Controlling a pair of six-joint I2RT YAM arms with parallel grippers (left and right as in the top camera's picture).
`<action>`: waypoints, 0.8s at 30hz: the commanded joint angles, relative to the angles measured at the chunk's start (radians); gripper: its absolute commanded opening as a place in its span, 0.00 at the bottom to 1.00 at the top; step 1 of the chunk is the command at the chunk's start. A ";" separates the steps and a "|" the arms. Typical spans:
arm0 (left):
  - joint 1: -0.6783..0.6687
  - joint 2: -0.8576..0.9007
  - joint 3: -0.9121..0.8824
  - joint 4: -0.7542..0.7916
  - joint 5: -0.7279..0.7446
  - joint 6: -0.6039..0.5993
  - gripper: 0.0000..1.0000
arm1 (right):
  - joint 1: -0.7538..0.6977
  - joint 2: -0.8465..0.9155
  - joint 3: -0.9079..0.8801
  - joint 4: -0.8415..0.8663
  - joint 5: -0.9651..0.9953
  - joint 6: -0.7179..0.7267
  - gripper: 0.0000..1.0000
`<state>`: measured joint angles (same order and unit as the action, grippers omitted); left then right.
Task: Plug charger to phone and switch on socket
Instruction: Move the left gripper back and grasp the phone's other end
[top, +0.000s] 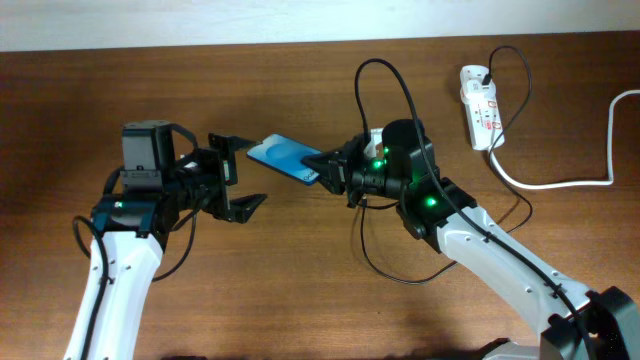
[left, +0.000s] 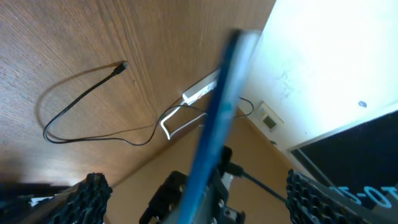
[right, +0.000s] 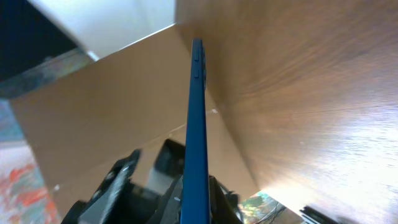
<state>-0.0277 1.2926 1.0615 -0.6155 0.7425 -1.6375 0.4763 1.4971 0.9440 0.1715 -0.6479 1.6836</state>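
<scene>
The phone (top: 283, 157), blue-screened, is held off the table near the middle. My right gripper (top: 325, 172) is shut on its right end; in the right wrist view the phone shows edge-on (right: 198, 112) between the closed fingers (right: 198, 202). My left gripper (top: 240, 173) is open, its fingers spread just left of the phone's free end. In the left wrist view the phone's edge (left: 219, 106) rises between the two open fingers (left: 202, 199). The charger cable (top: 383, 85) loops under the right arm; its connector tip (left: 123, 65) lies on the table. The socket (top: 480, 105) lies at the far right.
The black plug (top: 487, 74) sits in the socket's far end. A thick white cord (top: 560, 183) runs from the socket to the right edge. The cable (top: 395, 272) loops on the table under the right arm. The socket shows small in the left wrist view (left: 202, 89).
</scene>
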 joint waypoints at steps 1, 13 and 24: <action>-0.019 0.004 0.015 0.020 -0.050 -0.053 0.91 | -0.004 -0.023 0.004 0.045 -0.051 0.002 0.04; -0.091 0.004 0.015 0.136 -0.164 -0.052 0.75 | 0.031 -0.023 0.004 0.053 -0.082 0.065 0.04; -0.097 0.004 0.015 0.135 -0.209 -0.053 0.55 | 0.034 -0.023 0.004 0.107 -0.106 0.149 0.04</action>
<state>-0.1181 1.2926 1.0618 -0.4812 0.5659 -1.6894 0.5056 1.4971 0.9440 0.2626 -0.7280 1.8099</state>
